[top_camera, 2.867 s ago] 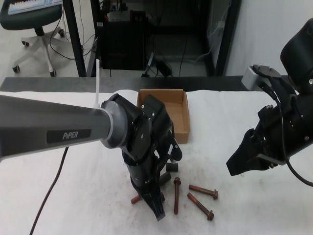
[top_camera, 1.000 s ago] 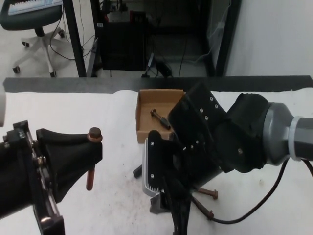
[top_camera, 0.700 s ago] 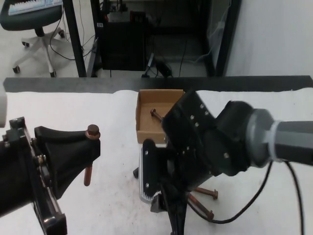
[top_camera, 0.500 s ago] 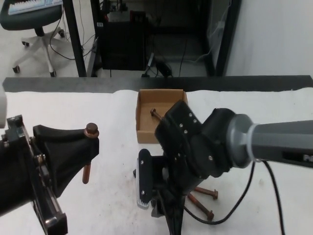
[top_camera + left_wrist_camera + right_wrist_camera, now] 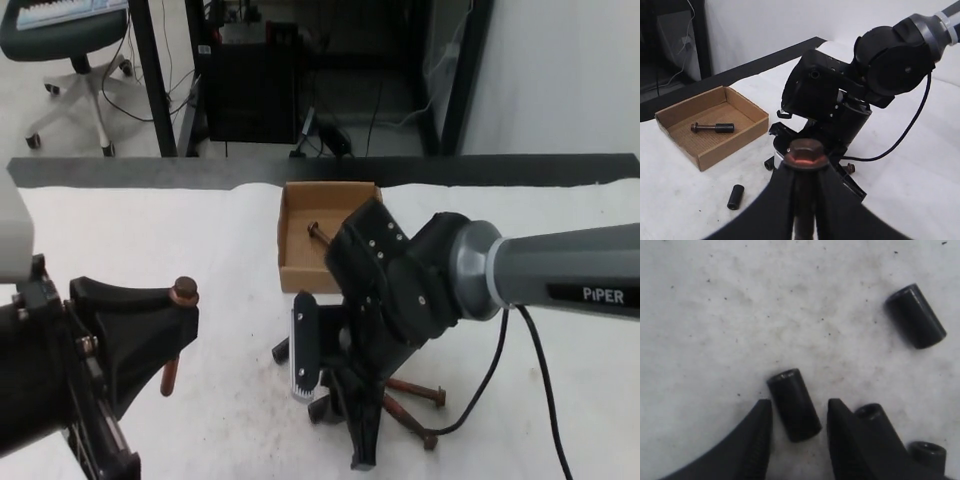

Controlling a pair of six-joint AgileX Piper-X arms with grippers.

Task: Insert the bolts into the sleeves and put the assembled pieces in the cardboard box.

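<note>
Since half a second ago the left fingers [image 5: 777,200] have sunk slightly and the right arm [image 5: 420,290] has turned a little. The left fingers are closed on an upright bolt [image 5: 803,154] above the counter [image 5: 200,230]. The right fingers [image 5: 757,440] stand open on both sides of a lying sleeve [image 5: 794,402], perhaps not touching it. One assembled piece [image 5: 712,128] lies in the cardboard box [image 5: 735,137].

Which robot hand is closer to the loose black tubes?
Right. The right gripper has one sleeve between its open fingers. The left gripper holds a bolt, raised well aside.
</note>
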